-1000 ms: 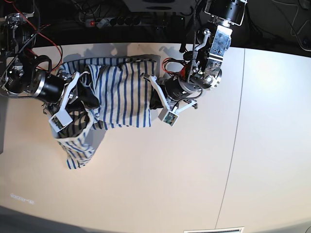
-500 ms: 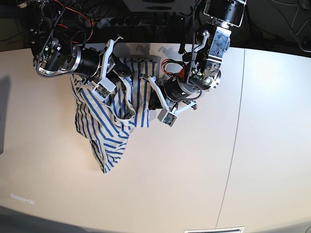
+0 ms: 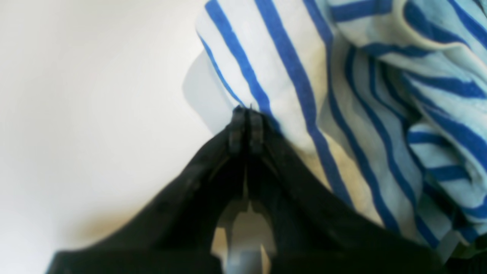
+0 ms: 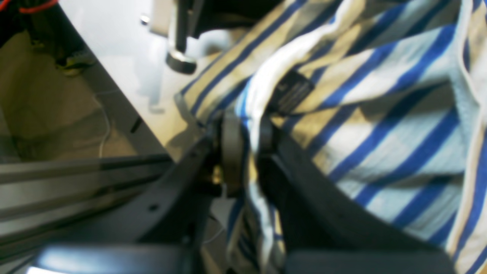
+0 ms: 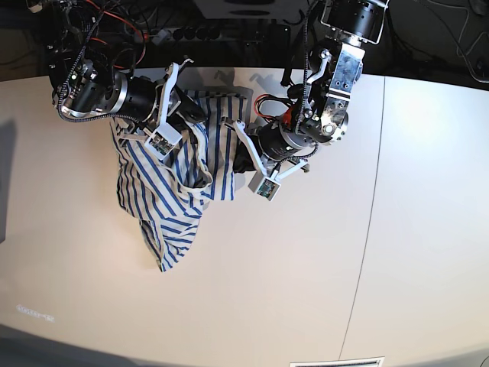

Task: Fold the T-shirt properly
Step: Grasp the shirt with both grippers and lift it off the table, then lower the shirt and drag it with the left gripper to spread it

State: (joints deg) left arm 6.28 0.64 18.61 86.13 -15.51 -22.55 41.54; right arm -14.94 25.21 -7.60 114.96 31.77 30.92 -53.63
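Pale and smooth, the bench [image 5: 306, 267] carries the T-shirt [image 5: 164, 199] near its far edge, bunched and draped in loose folds with one end trailing toward the near side. The right gripper [image 4: 245, 140] has its jaws clamped on a fold of the striped cloth just below a small dark tag [image 4: 291, 93]. The left gripper [image 3: 246, 127] sits at the shirt's other edge, its jaws pressed fully together with their tips touching the cloth; whether any fabric is pinched between them cannot be told.
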